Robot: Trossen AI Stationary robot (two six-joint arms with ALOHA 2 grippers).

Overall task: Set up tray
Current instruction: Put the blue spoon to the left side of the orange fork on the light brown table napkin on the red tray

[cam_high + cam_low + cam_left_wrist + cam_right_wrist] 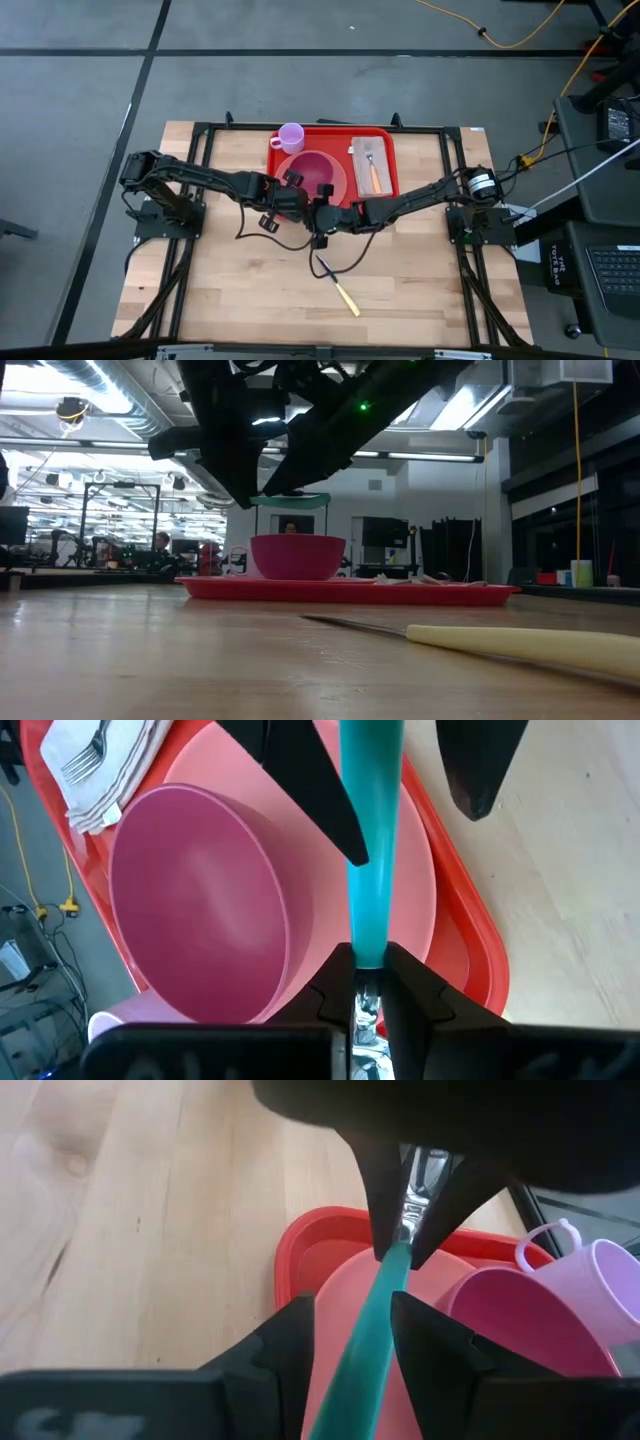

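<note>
The red tray [335,170] lies at the table's far middle. On it are a pink plate [420,890] bearing a pink bowl [316,172], a lilac cup [291,136] and a napkin with a fork [371,160]. My left gripper [365,965] is shut on a teal-handled utensil [372,840] above the tray's near edge. My right gripper [350,1330] is open. Its fingers stand on either side of the teal handle [368,1320], and I see no touch. The utensil's working end is hidden behind the left fingers. My left gripper pinches the utensil's metal neck [415,1190], just past the end of the teal handle, between its two fingers. The fingers come slanting down from the table's left. The utensil is lifted clear above the plate, and its handle [290,500] lies about level, pointing toward my right gripper.
A knife with a cream handle [340,290] lies on the bare wood near the table's front middle. It shows close up in the low view, the knife [520,645] lying flat. Black frame rails run along the table's left and right sides.
</note>
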